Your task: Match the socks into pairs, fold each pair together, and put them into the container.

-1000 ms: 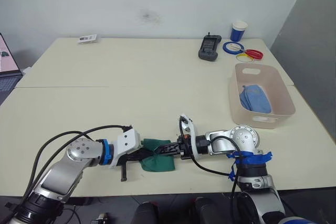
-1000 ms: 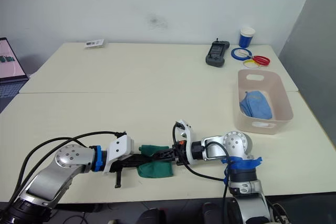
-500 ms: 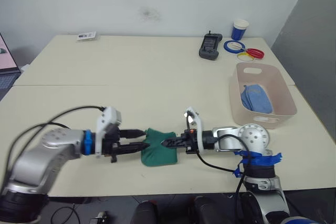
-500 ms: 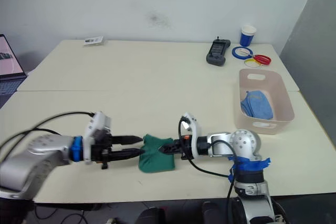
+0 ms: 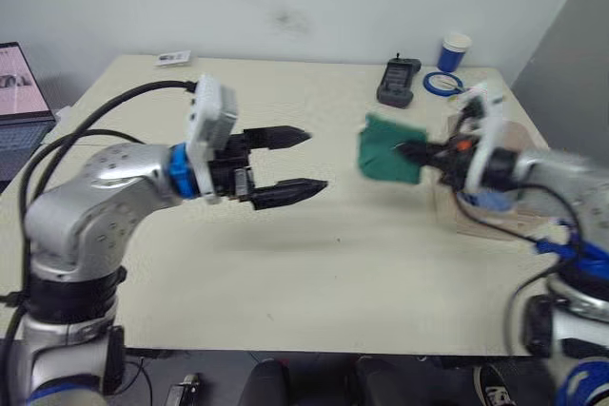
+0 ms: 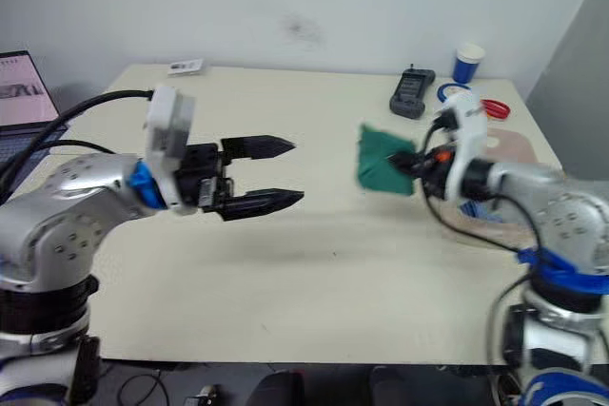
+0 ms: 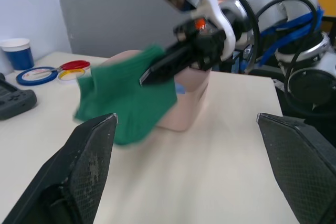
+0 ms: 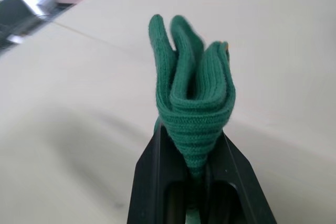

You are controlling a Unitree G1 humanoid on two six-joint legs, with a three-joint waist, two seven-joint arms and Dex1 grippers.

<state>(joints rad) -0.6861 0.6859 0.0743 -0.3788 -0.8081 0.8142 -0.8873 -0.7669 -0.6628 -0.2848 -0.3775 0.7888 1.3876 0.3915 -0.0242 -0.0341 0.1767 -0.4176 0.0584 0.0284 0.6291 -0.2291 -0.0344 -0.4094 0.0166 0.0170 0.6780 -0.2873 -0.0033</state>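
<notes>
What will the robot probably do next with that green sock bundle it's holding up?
Probably carry it a little further over the container and let go. The right gripper is shut on the folded dark green pair, held in the air just beside the tub, where a light blue pair already lies. The left gripper is open.

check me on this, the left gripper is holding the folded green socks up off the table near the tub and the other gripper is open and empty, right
Not quite: the right gripper holds the folded green socks, clamped between its fingers in the right wrist view and lifted off the table near the tub. The left gripper is the open, empty one, as the left eye view shows.
</notes>
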